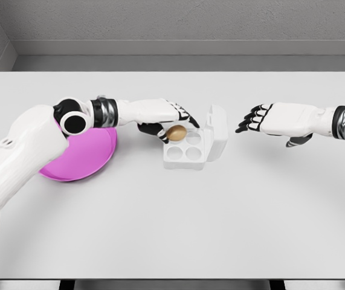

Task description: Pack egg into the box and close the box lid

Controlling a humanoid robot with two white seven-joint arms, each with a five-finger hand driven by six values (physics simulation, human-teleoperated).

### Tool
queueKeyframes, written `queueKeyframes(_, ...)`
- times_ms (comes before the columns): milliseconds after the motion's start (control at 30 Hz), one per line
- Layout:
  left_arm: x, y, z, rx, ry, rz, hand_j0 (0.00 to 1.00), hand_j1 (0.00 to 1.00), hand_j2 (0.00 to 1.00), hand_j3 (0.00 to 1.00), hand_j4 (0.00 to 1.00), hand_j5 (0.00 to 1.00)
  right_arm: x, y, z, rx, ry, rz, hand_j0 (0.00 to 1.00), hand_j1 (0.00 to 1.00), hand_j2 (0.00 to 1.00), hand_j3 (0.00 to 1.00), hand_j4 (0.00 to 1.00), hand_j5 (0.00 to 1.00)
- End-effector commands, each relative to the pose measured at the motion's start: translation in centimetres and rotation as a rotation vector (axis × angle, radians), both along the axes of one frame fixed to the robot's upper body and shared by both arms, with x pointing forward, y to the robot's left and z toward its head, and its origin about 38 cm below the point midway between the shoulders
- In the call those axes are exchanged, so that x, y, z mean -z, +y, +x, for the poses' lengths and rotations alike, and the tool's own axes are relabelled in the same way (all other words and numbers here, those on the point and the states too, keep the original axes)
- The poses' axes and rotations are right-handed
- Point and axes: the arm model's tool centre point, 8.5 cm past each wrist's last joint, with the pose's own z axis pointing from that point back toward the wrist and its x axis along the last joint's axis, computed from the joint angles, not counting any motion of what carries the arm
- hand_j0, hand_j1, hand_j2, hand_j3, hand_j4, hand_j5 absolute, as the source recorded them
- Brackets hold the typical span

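A small white egg box point(187, 154) lies at the table's middle, its lid point(218, 131) standing open on the right side. A brown egg point(176, 132) sits over the box's back left cup, held between the thumb and fingers of my left hand point(173, 124), which reaches in from the left. My right hand point(254, 119) hovers to the right of the lid, a short gap away, fingers spread and empty.
A pink plate point(90, 154) lies left of the box, partly under my left forearm. The white table point(178, 229) ends at a grey wall behind.
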Motion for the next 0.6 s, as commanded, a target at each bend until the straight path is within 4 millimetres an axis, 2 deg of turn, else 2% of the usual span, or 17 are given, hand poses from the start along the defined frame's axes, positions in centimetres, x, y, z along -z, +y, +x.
queueKeyframes(0,-0.05,0.13,0.05,-0.001,-0.002,0.003,1.00,1.00,1.00,1.00,1.00,1.00,-0.03,-0.04,0.01,0.003,0.001,0.003,1.00,1.00,1.00,1.00,1.00,1.00)
queueKeyframes(167,-0.18,0.41,0.06,-0.005,-0.002,-0.002,1.00,1.00,1.00,1.00,1.00,1.00,0.07,0.08,-0.04,-0.001,0.004,0.001,1.00,1.00,1.00,1.00,1.00,1.00)
queueKeyframes(233,-0.22,0.33,-0.01,-0.004,0.002,-0.011,0.93,0.93,0.93,0.93,0.93,0.93,-0.10,0.07,0.02,-0.001,0.000,0.002,1.00,1.00,1.00,1.00,1.00,1.00)
queueKeyframes(300,-0.22,0.81,0.07,-0.011,0.002,-0.007,0.79,0.79,0.79,0.79,0.79,0.79,-0.06,0.09,0.01,-0.002,0.001,0.001,1.00,1.00,1.00,1.00,1.00,1.00)
queueKeyframes(333,-0.29,0.97,0.12,-0.013,0.000,-0.005,0.77,0.77,0.77,0.77,0.77,0.77,-0.08,0.04,0.00,-0.001,0.002,0.001,1.00,1.00,1.00,1.00,1.00,1.00)
queueKeyframes(567,-0.33,1.07,0.10,-0.015,0.002,-0.010,0.76,0.76,0.76,0.76,0.76,0.76,-0.03,0.06,-0.02,-0.001,0.003,0.001,1.00,1.00,1.00,1.00,1.00,1.00)
